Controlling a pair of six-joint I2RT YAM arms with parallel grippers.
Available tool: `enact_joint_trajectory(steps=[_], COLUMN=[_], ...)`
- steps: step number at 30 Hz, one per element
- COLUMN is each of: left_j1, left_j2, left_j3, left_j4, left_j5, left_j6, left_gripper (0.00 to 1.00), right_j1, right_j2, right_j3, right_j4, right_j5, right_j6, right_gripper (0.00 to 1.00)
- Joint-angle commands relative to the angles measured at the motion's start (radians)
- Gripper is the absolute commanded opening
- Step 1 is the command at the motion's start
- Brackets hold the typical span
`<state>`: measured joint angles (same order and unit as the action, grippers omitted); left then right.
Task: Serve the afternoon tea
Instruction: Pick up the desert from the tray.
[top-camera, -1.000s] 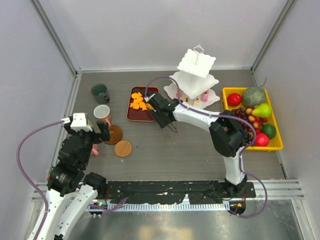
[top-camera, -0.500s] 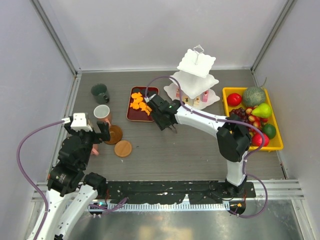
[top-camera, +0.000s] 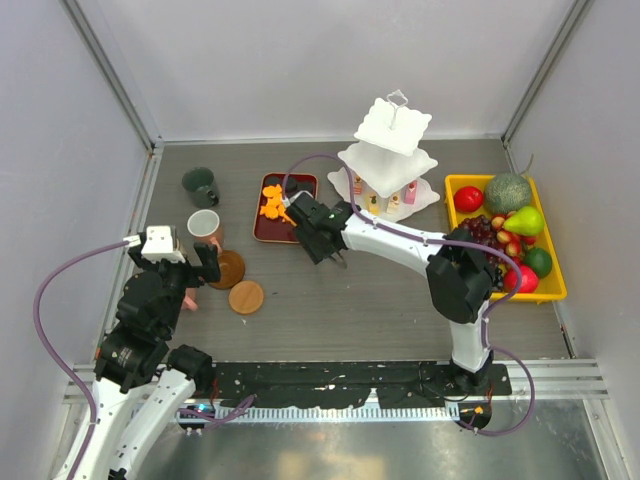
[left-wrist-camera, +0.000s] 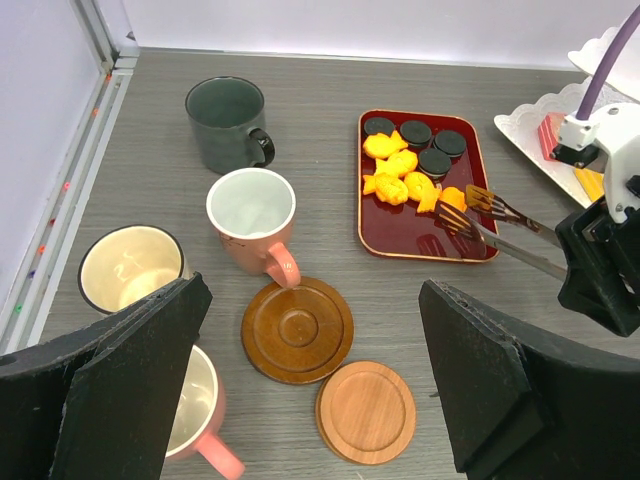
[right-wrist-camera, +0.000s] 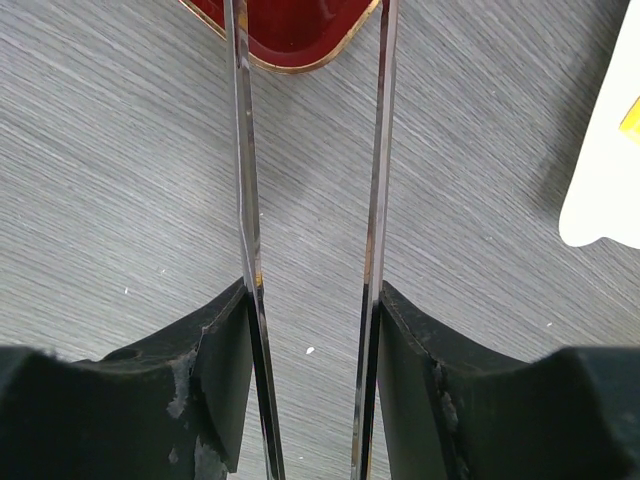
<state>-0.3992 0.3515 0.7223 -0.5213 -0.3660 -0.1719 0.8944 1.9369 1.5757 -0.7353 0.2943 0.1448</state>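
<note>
The left pincer (left-wrist-camera: 315, 300) stands wide open above green, pink and cream mugs (left-wrist-camera: 250, 212) and two round brown wooden coasters (left-wrist-camera: 298, 328). The right pincer (right-wrist-camera: 312, 330) grips thin metal tongs (left-wrist-camera: 510, 228), their tips over orange sweets (left-wrist-camera: 398, 176) on the dark red rectangular tray (left-wrist-camera: 415, 238), near the white three-tier stand (top-camera: 390, 160).

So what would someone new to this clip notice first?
Probably the right gripper, its fingers clamped on long metal tongs whose tips sit over the dark red rectangular tray at mid-table, beside the small orange sweets. Next come the white three-tier stand at the far side and the yellow tray of bright fruit along the right edge.
</note>
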Motion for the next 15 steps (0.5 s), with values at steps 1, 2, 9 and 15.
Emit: enact_joint_trajectory(steps=[1, 2, 9, 15], left_j1=[-0.003, -0.003, -0.003, -0.003], left_j2=[0.003, 0.001, -0.002, -0.002], left_j3=[-0.003, -0.001, -0.003, -0.004], left_j4=[0.049, 0.049, 0.047, 0.049], left_j5=[0.007, 0.007, 0.004, -0.001], left_j6=[0.002, 0.002, 0.002, 0.003], left_gripper=[0.99, 0.99, 0.99, 0.99], right_j1=[0.005, 0.005, 0.011, 0.009], right_j2=[0.026, 0.031, 0.08, 0.105], right_j3=[0.067, 0.079, 0.112, 0.144], right_j4=[-0.009, -0.021, -0.039, -0.061], right_j5=[0.051, 0.058, 0.085, 0.109], right_j6=[0.025, 0.03, 0.03, 0.009], right_gripper=[0.52, 0.53, 0.53, 0.5])
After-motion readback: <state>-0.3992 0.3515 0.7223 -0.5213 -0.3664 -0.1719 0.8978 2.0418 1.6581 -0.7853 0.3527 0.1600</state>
